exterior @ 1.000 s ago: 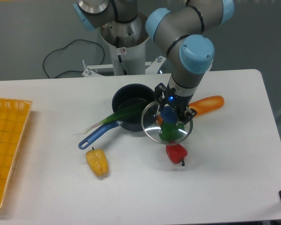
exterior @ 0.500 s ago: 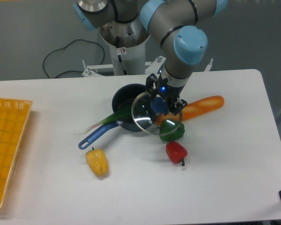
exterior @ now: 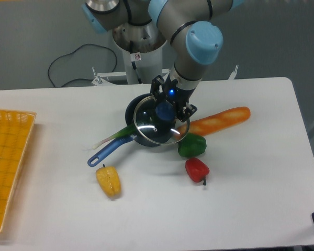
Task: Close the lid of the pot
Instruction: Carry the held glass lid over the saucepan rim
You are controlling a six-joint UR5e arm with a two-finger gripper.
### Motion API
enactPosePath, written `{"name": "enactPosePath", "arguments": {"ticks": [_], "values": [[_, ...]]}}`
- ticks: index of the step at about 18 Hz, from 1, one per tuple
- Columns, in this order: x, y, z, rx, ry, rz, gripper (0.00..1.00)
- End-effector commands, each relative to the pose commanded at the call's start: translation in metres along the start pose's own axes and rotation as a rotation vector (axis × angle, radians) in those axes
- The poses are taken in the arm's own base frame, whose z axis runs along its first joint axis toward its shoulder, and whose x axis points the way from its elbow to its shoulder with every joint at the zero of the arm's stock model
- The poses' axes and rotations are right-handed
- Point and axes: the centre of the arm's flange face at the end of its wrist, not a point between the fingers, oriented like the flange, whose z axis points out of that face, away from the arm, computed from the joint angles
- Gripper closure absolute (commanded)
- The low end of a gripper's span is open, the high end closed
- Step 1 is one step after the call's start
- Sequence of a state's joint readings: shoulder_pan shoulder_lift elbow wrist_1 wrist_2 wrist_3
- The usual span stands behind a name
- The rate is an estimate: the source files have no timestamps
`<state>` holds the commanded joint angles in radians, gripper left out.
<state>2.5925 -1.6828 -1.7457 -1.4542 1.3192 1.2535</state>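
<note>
The dark pot (exterior: 134, 108) sits mid-table, its blue handle (exterior: 105, 152) running toward the front left. A green leek (exterior: 115, 136) lies across its rim beside the handle. My gripper (exterior: 165, 110) is shut on the blue knob of the glass lid (exterior: 156, 126). The lid hangs above the pot's right half, overhanging it to the front right. I cannot tell whether the lid touches the pot's rim.
An orange baguette (exterior: 220, 119) lies right of the pot. A green pepper (exterior: 191, 146) and a red pepper (exterior: 197, 169) sit at its front right, a yellow pepper (exterior: 109, 180) at the front left. A yellow basket (exterior: 8, 157) stands at the left edge.
My gripper has carried the lid up and to the left, from over the green pepper to over the pot. The green pepper now shows uncovered.
</note>
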Motion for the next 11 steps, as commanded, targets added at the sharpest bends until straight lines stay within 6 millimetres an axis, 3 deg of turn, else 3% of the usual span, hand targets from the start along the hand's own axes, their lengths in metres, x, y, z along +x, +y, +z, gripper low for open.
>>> {"name": "enactPosePath", "arguments": {"ticks": [11], "values": [[0.018, 0.006, 0.030, -0.007, 0.051, -0.009, 0.41]]}}
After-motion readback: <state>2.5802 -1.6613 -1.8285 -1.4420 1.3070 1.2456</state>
